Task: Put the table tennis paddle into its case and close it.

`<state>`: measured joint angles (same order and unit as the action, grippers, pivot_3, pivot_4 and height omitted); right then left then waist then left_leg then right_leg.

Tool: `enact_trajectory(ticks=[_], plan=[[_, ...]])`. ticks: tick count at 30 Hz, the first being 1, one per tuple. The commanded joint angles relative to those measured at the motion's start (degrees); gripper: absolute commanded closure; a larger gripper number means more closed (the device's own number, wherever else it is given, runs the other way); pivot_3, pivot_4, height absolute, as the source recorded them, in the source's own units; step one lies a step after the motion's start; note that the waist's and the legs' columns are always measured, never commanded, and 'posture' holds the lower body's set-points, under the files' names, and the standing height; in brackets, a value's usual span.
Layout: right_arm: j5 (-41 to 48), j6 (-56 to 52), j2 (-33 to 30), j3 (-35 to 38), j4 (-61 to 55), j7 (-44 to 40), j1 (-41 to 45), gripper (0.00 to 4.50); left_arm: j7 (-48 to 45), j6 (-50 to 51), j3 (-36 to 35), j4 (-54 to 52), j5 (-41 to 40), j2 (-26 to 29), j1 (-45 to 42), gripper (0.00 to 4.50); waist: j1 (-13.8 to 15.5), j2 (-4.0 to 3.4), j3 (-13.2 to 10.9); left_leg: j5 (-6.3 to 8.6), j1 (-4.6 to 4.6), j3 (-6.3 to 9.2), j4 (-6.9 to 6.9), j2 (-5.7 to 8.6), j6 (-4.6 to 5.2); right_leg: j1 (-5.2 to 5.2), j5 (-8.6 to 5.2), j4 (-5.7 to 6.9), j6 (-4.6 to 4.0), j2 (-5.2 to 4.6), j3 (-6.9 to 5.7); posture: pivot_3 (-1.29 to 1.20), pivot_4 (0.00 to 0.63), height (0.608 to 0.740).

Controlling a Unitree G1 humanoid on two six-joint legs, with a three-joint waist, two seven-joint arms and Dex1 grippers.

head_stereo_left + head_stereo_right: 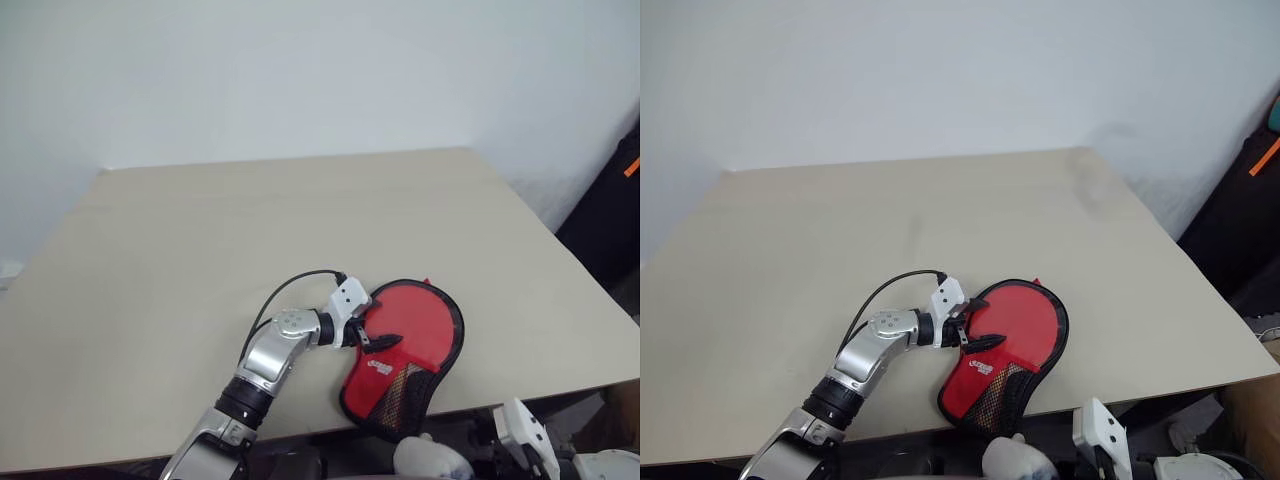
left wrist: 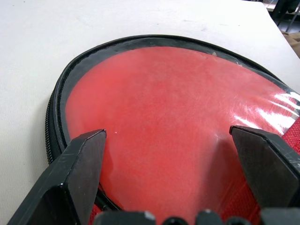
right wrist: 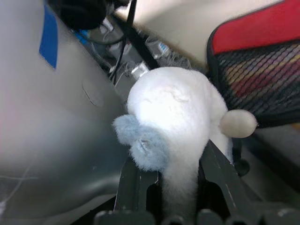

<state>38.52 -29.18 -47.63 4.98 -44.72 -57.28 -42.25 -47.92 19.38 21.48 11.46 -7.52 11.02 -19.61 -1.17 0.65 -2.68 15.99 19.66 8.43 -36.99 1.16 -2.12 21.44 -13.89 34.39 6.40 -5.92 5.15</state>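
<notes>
The case [image 1: 440, 300] lies flat near the table's front edge, its mesh-and-red narrow end hanging slightly over the edge. The red face of the table tennis paddle [image 2: 178, 108] shows through the case's clear half, ringed by black piping and zip teeth. My left gripper [image 1: 372, 325] is open, its fingers [image 2: 79, 159] spread low over the clear window near the case's left side. My right gripper [image 3: 180, 171] sits below the table edge, shut on a white fuzzy ball [image 3: 173, 112] with a grey-blue tuft. The ball [image 1: 430, 458] also shows just under the case's narrow end.
The beige table [image 1: 200, 220] stretches wide behind and left of the case, against a white wall. A dark bag with an orange mark [image 1: 615, 210] stands off the table's right side. Cables and clutter [image 3: 140, 65] lie below the front edge.
</notes>
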Motion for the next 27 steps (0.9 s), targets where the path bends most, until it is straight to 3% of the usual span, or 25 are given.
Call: enact_trajectory(ticks=[1,3,20,27], plan=[[5.0,0.8,2.5,3.5,2.6,0.2,4.5,4.20,0.8,4.9,1.0,4.3,1.8,1.9,2.9,0.00,0.0,0.07,0.0,0.00,0.00,-0.01,0.00,0.00,0.00,-0.01,0.00,-0.02,0.00,0.00,0.00,0.00,0.000,0.740],[8.4,-0.7,4.3,4.8,4.5,1.9,8.9,4.20,0.9,5.0,1.0,4.4,1.8,1.9,2.8,0.00,0.0,0.08,0.0,0.00,-0.01,-0.03,0.00,-0.03,0.00,0.00,0.00,-0.03,0.00,0.01,-0.01,0.00,0.000,0.740],[4.3,-7.4,18.5,-2.1,13.9,20.4,26.0,4.20,1.6,4.6,-0.1,6.1,1.6,1.8,1.2,0.00,-0.1,-0.08,0.0,-0.01,-0.11,0.04,0.01,-0.06,0.01,0.07,0.01,-0.01,0.01,0.04,-0.09,0.00,0.000,0.740],[5.4,-10.5,19.3,-1.8,13.1,23.1,29.4,1.78,1.9,4.3,-0.6,6.5,1.7,1.8,0.9,0.00,-0.1,-0.13,0.0,-0.01,-0.14,0.06,0.01,-0.06,0.02,0.07,0.02,-0.01,0.01,0.05,-0.09,0.00,0.000,0.740]])
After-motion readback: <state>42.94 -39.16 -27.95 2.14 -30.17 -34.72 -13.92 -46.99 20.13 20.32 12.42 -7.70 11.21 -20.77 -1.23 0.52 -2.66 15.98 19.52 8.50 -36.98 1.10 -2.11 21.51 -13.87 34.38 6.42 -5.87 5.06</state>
